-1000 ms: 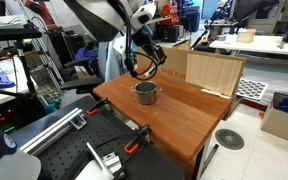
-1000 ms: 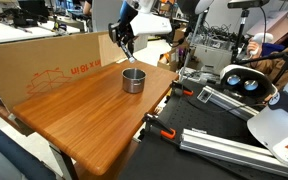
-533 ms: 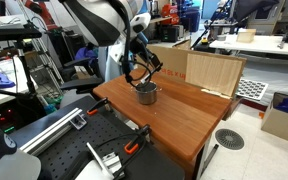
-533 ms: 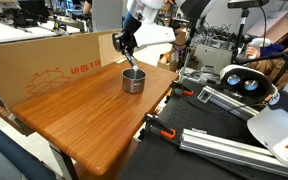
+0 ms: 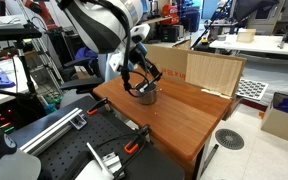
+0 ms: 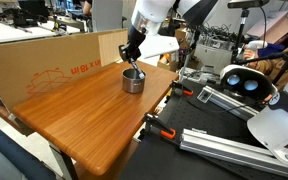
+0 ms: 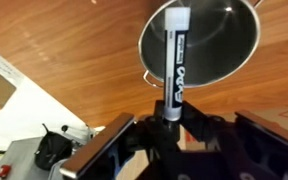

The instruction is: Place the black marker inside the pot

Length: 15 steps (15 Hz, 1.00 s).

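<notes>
My gripper (image 7: 171, 118) is shut on the black marker (image 7: 175, 62), which has a dark label band and points straight out from the jaws over the pot's dark inside. The pot (image 7: 200, 45) is small, round and silver-grey; it stands on the wooden table (image 7: 74, 60). In both exterior views the gripper (image 5: 141, 81) (image 6: 132, 58) hangs just above the pot (image 5: 146, 94) (image 6: 133, 81), with the marker's tip (image 6: 132, 68) at about rim height.
A brown cardboard box (image 6: 44, 62) stands along the table's back edge. A wooden panel (image 5: 213, 72) leans at the table's far side. Silver rails and black-and-orange clamps (image 5: 104, 150) lie on the bench beside the table (image 5: 174, 115).
The gripper has come down with the marker from above and beside the pot to directly over it, close to the rim. The pot has not moved.
</notes>
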Motion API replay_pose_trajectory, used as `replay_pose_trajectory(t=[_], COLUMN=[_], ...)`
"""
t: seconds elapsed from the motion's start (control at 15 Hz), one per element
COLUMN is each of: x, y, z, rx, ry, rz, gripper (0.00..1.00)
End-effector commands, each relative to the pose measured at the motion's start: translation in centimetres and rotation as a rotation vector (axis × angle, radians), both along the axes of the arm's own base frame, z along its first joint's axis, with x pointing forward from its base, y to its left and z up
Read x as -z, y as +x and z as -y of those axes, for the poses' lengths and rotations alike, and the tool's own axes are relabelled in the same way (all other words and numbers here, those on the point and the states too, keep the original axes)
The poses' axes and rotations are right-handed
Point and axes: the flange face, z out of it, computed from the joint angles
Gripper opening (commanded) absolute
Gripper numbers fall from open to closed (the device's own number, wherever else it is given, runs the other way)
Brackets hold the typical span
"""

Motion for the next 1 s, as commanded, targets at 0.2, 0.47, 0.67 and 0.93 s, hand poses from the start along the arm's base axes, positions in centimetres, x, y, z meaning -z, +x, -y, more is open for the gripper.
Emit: replay_pose_trajectory(t=[0.2,0.47,0.67,0.93], x=[1.8,2.2,1.8,-0.1], y=[-0.7,-0.8,-0.6,0.4], z=[0.5,0.7,0.6,0.4], rx=[0.029,0.033,0.032,0.032], ry=[-0.014,-0.011,-0.010,0.003], rz=[-0.022,-0.032,-0.022,0.024], gripper=[0.64,0.92,1.00,1.00])
